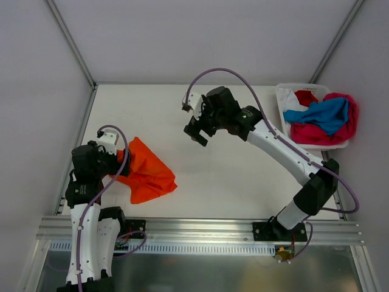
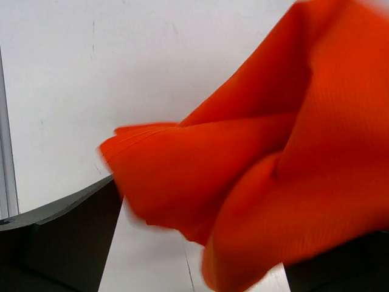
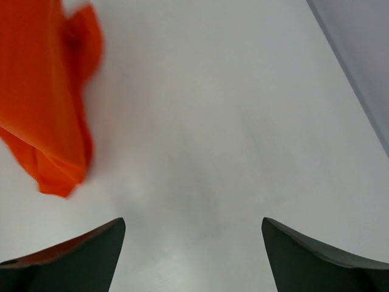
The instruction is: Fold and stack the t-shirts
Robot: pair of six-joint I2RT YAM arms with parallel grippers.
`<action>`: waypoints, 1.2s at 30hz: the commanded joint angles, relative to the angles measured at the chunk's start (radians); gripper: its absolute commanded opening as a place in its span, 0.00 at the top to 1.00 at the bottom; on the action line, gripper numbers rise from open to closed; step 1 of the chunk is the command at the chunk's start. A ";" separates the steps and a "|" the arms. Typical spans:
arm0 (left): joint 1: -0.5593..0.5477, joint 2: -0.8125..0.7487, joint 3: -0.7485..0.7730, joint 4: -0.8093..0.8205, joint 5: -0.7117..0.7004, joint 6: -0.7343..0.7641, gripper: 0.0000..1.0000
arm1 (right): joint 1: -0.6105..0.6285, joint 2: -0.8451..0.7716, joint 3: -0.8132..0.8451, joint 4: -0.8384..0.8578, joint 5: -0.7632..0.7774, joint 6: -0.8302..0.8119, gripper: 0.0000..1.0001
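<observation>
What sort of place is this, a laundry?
Likely a robot lab test cell, not a laundry: a white table boxed in by plain panels, two arms bolted to a rail, and a basket of shirts.

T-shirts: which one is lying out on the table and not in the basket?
The orange t-shirt, crumpled beside the left arm. The blue t-shirt and the pink t-shirt are heaped in the white basket, far right.

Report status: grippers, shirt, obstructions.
Left gripper open around orange shirt. Right gripper open, empty. Shirt crumpled, unfolded. Other shirts in basket, far right; nothing in the way.
</observation>
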 commanded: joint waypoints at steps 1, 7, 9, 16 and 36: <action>0.007 -0.014 0.019 0.011 0.019 0.008 0.01 | -0.081 -0.017 -0.064 0.073 0.370 -0.009 0.01; 0.001 0.023 0.024 -0.006 0.068 0.116 0.01 | -0.175 0.008 -0.150 0.127 0.549 -0.047 0.01; -0.010 0.056 0.027 -0.011 0.009 0.170 0.01 | -0.188 0.000 -0.180 0.127 0.552 -0.051 0.01; -0.037 0.205 0.045 -0.077 -0.047 0.391 0.01 | -0.238 -0.047 -0.245 0.127 0.519 -0.022 0.01; -0.063 0.452 0.015 0.228 -0.165 0.322 1.00 | -0.241 -0.099 -0.291 0.113 0.485 -0.007 0.01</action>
